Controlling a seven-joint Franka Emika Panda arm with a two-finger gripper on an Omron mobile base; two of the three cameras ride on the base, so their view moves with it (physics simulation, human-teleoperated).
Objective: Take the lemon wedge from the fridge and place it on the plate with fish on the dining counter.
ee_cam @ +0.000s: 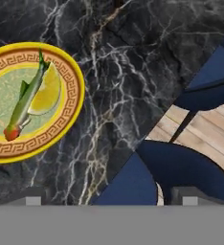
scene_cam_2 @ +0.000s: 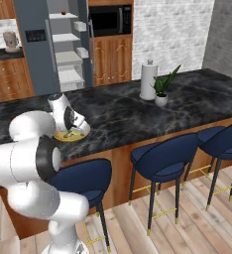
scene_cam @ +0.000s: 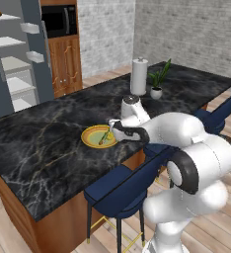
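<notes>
The lemon wedge (ee_cam: 47, 93) lies on the yellow-orange plate (ee_cam: 73, 91) against the slim green fish (ee_cam: 27, 99). The plate (scene_cam: 89, 137) sits near the front edge of the black marble dining counter (scene_cam: 43, 143). My gripper (ee_cam: 111, 200) is open, its fingertips (ee_cam: 32, 199) wide apart with nothing between them. It hovers just to the plate's right over the counter edge, at the plate's side in the left base view (scene_cam: 113, 129). In the right base view the hand partly covers the plate (scene_cam_2: 81, 133). The fridge (scene_cam: 16, 59) stands open behind the counter.
A paper towel roll (scene_cam: 139, 75) and a small potted plant (scene_cam: 158, 81) stand on the counter's far side. Blue stools (scene_cam: 120, 190) line the near side, directly under my hand. A small brown-orange ball (scene_cam_2: 63, 12) rests on the fridge's top shelf.
</notes>
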